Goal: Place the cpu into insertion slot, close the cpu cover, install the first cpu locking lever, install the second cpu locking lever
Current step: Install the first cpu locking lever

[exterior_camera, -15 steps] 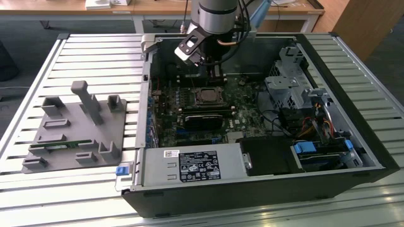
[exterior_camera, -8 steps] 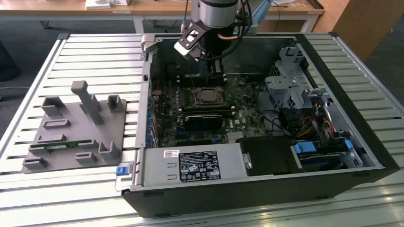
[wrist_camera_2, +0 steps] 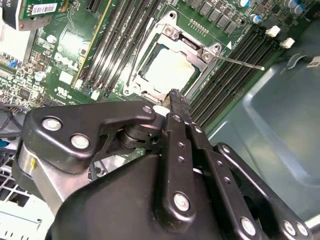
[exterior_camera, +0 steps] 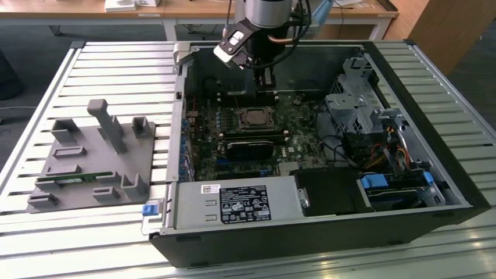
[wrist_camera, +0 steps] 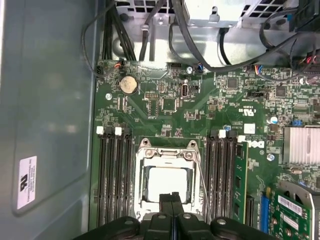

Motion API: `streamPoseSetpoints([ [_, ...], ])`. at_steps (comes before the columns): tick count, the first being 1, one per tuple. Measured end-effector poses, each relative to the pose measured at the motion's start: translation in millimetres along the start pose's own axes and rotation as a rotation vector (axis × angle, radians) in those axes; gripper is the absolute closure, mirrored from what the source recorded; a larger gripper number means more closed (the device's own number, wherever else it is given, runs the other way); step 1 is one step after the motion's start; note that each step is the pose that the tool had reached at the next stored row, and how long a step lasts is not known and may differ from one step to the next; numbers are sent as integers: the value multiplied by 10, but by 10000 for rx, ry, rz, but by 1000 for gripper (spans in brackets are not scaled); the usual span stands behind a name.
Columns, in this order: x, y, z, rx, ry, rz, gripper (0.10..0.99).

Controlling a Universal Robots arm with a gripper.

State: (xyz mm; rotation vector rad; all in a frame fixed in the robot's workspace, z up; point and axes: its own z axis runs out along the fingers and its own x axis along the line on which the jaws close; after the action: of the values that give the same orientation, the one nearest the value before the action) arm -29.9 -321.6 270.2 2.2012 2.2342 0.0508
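Within the cpu cover (wrist_camera: 167,155), the cpu (wrist_camera: 165,181) lies flat (dull silver).

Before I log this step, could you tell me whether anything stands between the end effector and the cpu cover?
Nothing visible does. The shut end effector hangs right over one edge of the cpu cover, with the cpu lying in its opening. The memory slots flank the cover on both sides, off the path.

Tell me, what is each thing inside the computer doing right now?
chip: lying flat in its socket.
cover: down over the chip.
lever: one standing raised from the socket; not locked.
gripper: shut, holding nothing, close above the chip.
computer case: side open.
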Motion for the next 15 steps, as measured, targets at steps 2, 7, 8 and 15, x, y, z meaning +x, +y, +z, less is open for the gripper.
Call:
streamPoseSetpoints([
  [2,1,1,-35,0,1,-9,980],
  [7,1,1,-38,12,16,-626,980],
  [8,1,1,-38,16,21,-811,980],
  [15,1,1,-34,36,48,-1858,980],
])
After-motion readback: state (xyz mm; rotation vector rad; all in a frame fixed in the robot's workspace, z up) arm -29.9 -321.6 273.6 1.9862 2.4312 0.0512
